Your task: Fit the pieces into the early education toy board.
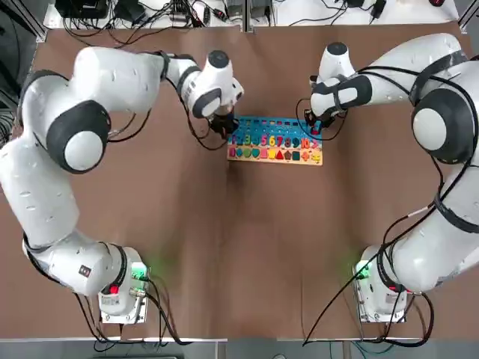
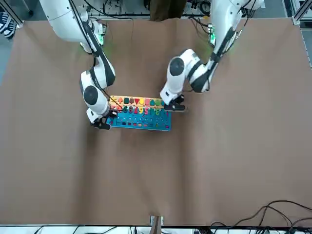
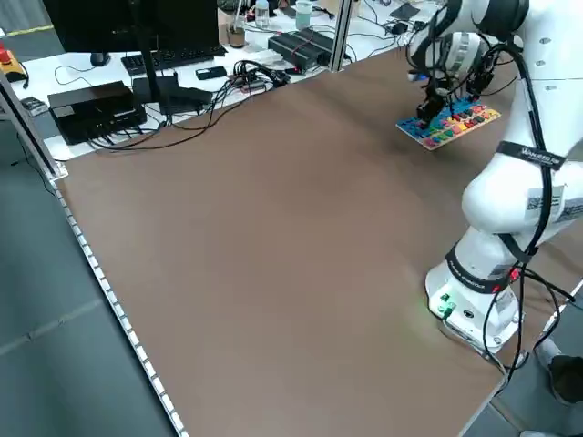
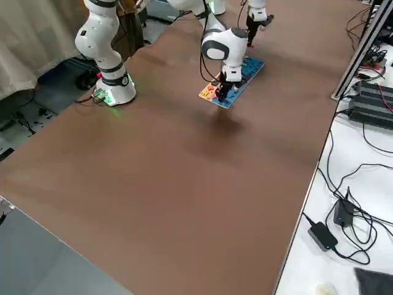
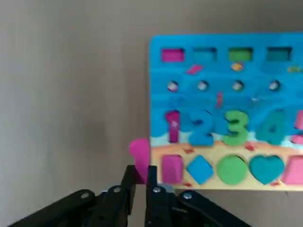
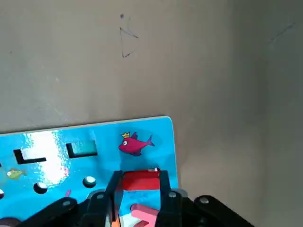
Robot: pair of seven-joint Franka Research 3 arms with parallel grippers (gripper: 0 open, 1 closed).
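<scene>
The toy board (image 1: 275, 140) lies flat at the table's far middle, blue upper part and tan strip filled with coloured numbers and shapes. At the board's left end, my left gripper (image 1: 222, 124) is shut on a small pink piece (image 5: 138, 153), which hangs just off the board's (image 5: 222, 109) edge beside the pink square. My right gripper (image 1: 313, 125) is over the board's right end, shut on a small red piece (image 6: 140, 181) above the blue corner (image 6: 94, 137) near the fish picture. A pink bit (image 6: 144, 213) shows just beneath that piece. The other pieces are distinguishable.
Cables and electronics (image 1: 135, 11) crowd the bench past the table's far edge. Black boxes and a keyboard (image 3: 100, 100) sit off one side, and power leads (image 4: 344, 209) off the other. Both arm bases (image 1: 120, 288) stand at the near edge, with brown tabletop (image 1: 239, 247) between.
</scene>
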